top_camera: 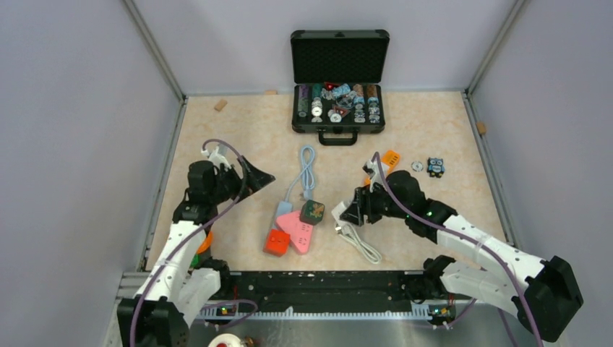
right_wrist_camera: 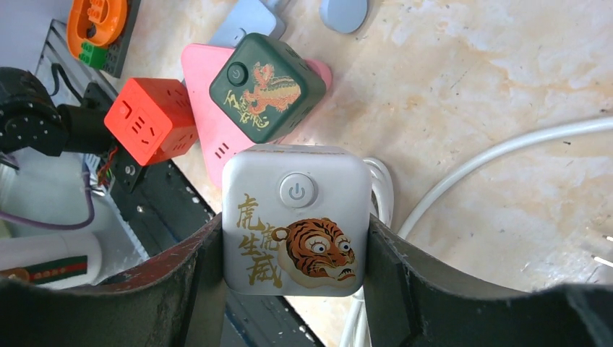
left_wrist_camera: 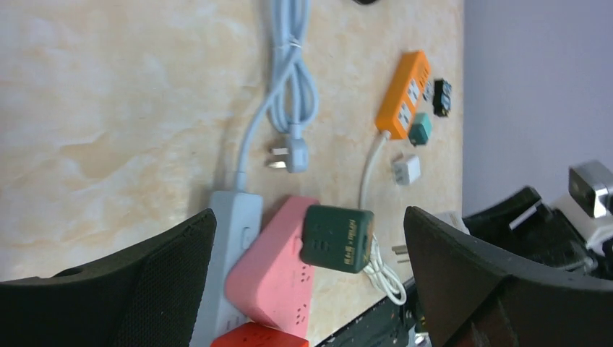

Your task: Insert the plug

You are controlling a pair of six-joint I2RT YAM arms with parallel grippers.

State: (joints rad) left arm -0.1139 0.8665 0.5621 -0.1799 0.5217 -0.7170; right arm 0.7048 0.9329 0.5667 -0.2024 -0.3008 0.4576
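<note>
My right gripper (right_wrist_camera: pixel 295 235) is shut on a white cube socket with a tiger picture (right_wrist_camera: pixel 295 217), held just right of the socket cluster (top_camera: pixel 338 212). A white cable (right_wrist_camera: pixel 499 152) coils on the table under it (top_camera: pixel 361 242), with the metal prongs of a plug (right_wrist_camera: pixel 601 249) at the right edge of the right wrist view. A light blue plug (left_wrist_camera: pixel 293 153) on a looped blue cable lies free (top_camera: pixel 307 191). My left gripper (top_camera: pixel 254 178) is open, empty and raised left of the cluster; it also shows open in its wrist view (left_wrist_camera: pixel 309 217).
The cluster holds a light blue strip (top_camera: pixel 283 211), a pink strip (top_camera: pixel 296 231), a red cube (top_camera: pixel 276 242) and a dark green cube (top_camera: pixel 312 211). An orange strip (top_camera: pixel 390 157) lies behind my right arm. An open black case (top_camera: pixel 338 79) stands at the back.
</note>
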